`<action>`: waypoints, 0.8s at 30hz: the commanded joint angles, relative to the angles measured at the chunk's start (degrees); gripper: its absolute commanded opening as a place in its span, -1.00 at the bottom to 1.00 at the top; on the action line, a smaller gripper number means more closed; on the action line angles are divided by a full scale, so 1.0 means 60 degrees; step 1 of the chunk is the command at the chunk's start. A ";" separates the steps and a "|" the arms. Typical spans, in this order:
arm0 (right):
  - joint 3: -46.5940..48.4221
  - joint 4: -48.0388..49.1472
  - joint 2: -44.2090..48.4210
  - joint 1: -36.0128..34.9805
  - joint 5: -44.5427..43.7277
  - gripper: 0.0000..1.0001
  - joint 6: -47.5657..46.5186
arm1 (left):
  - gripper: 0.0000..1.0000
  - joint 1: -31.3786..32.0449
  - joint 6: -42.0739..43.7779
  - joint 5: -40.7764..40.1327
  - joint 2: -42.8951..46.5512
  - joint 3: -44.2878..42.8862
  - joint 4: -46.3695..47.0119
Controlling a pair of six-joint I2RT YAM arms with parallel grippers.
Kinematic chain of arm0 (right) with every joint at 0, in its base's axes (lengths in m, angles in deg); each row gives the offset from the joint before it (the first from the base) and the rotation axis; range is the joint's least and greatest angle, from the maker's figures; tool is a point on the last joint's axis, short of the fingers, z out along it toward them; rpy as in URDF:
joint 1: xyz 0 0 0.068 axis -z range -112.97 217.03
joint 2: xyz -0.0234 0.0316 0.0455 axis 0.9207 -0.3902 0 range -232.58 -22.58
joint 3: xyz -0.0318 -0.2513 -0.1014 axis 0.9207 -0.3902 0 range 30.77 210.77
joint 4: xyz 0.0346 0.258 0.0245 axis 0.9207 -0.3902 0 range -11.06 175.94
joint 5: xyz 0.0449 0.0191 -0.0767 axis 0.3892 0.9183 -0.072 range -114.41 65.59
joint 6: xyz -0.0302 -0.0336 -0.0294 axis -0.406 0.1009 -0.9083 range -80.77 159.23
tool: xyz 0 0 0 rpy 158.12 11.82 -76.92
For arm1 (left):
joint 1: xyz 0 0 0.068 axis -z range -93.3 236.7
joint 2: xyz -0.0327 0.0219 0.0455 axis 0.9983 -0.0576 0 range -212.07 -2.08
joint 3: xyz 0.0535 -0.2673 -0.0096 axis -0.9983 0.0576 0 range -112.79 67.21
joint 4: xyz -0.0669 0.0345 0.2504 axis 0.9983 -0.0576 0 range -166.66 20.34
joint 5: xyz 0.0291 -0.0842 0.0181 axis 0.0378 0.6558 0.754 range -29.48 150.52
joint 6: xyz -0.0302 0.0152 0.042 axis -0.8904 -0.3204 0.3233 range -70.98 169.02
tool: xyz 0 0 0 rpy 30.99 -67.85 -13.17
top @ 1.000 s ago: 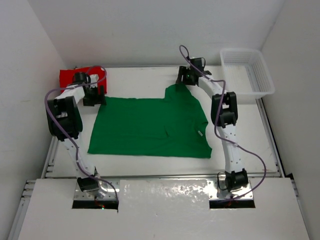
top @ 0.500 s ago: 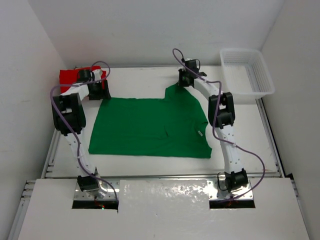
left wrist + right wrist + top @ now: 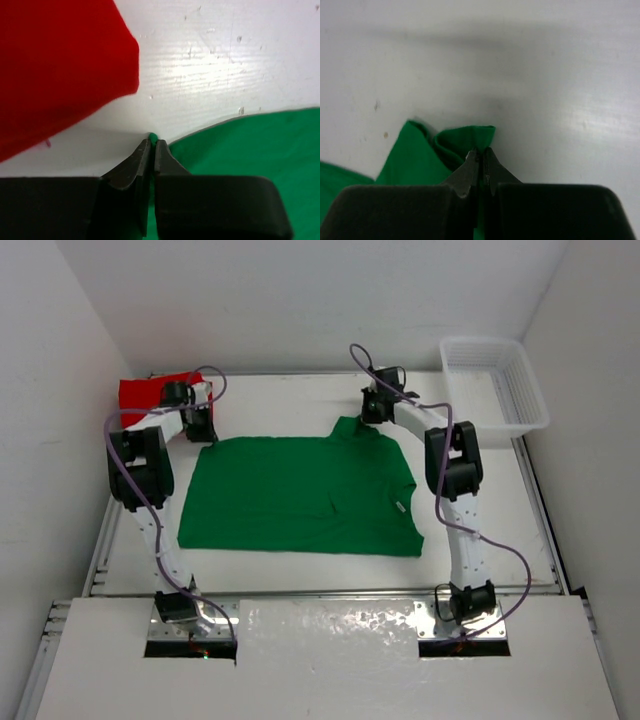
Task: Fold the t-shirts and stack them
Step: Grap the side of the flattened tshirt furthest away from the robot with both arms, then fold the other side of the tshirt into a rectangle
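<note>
- White counter boxed in by plain white walls, seen from above, with a metal rail along its near edge.
- Spread flat across the middle of the counter: the green t-shirt, mostly smooth, with a small white tag showing toward its right side and a flap of cloth jutting toward the far side near the right.
- Folded in the far left corner: the red t-shirt, near the green one's far left corner but apart from it.
- Parked at the far right corner: a white mesh basket, well apart from both shirts.
- Left end effector: down at the far left corner of the green t-shirt, fingers together, pinching a sliver of green cloth that peeks out at the tips, with the rest of the hem curving away to the right on the counter.
- In the left wrist view: red cloth filling the upper left, separated from the green hem by a strip of bare white counter.
- Right end effector: down at the far tip of the jutting flap, fingers pressed together on a small raised fold of green cloth, with the fabric bunched and puckered just to the left of the tips.
- Stretched out from bases at the near edge: the left arm along the left side of the shirt, the right arm along the right side, both wrists at the shirt's far edge.
</note>
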 commanded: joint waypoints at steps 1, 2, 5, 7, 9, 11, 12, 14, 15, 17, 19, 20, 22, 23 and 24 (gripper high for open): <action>-0.1081 0.0380 0.1522 0.0117 0.0354 -1.00 0.0258 | -1.00 -0.0061 0.0526 -0.0456 0.0778 0.0289 -0.0959; -0.1405 0.0570 0.1862 0.0146 0.0441 -1.00 0.0303 | -1.00 -0.0061 0.0643 -0.0441 0.1014 0.0347 -0.0915; -0.3015 0.1141 0.3559 0.0191 0.0515 -1.00 0.0332 | -1.00 -0.0061 0.1316 -0.0266 0.2082 0.0742 -0.0695; -0.4903 0.1873 0.5179 0.0176 0.0647 -1.00 0.0464 | -1.00 -0.0061 0.2033 -0.0250 0.3005 0.1400 -0.0475; -0.6932 0.2300 0.6254 0.0176 0.0574 -1.00 0.0639 | -1.00 -0.0076 0.2809 -0.0236 0.3940 0.2494 -0.0226; -0.8721 0.2825 0.7778 0.0176 0.0472 -1.00 0.0786 | -1.00 -0.0090 0.3583 -0.0134 0.4761 0.3636 -0.0095; -0.9269 0.2828 0.8668 0.0176 0.0399 -1.00 0.0830 | -1.00 -0.0134 0.3806 -0.0090 0.5013 0.3977 -0.0065; -1.0193 0.2798 0.9420 0.0176 0.0267 -1.00 0.1005 | -1.00 -0.0207 0.4347 -0.0046 0.5394 0.4723 -0.0079; -1.0952 0.2784 0.9714 0.0176 0.0252 -1.00 0.1050 | -1.00 -0.0237 0.4481 -0.0075 0.5614 0.4887 -0.0108; -1.1774 0.2726 1.0444 0.0176 0.0382 -1.00 0.1196 | -1.00 -0.0281 0.4861 -0.0118 0.5790 0.5195 -0.0313; -1.2145 0.2521 1.0886 0.0176 0.0384 -1.00 0.1255 | -1.00 -0.0339 0.5096 -0.0104 0.5864 0.5313 -0.0590; -1.2451 0.2375 1.1324 0.0162 0.0296 -1.00 0.1212 | -1.00 -0.0412 0.5358 -0.0061 0.5966 0.5386 -0.0679; -1.2687 0.2373 1.1707 0.0162 0.0179 -1.00 0.1124 | -1.00 -0.0471 0.5667 0.0071 0.6084 0.5402 -0.1014; -1.2876 0.2127 1.1926 0.0147 0.0222 -1.00 0.1124 | -1.00 -0.0515 0.5915 0.0101 0.6143 0.5416 -0.1104; -1.2951 0.2081 1.1987 0.0161 0.0266 -1.00 0.1138 | -1.00 -0.0530 0.6034 0.0072 0.6172 0.5431 -0.1163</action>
